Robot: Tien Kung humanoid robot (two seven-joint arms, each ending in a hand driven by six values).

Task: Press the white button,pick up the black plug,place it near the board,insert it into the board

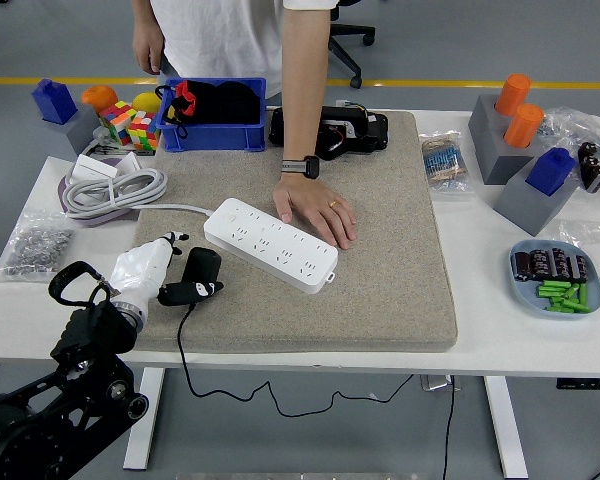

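White table (480, 345) carries a grey felt mat (380, 270) over its middle. On the mat lies the white board (270, 243), a long power strip set on a slant, its cable running off left to a coil (110, 190) on the table. A person stands at the far side; one hand (316, 212) rests flat on the mat, fingers touching the board's far edge. A blue bin (212, 135) sits at the mat's far left corner.

Left arm enters from the lower left. Left robot hand (145, 272), white, sits at the mat's near left edge, fingers loosely extended beside the plug and holding nothing. The black plug (197, 277) lies on the mat just right of the hand, near the board's left end, not inserted. Its cord (195, 375) hangs over the table's near edge.
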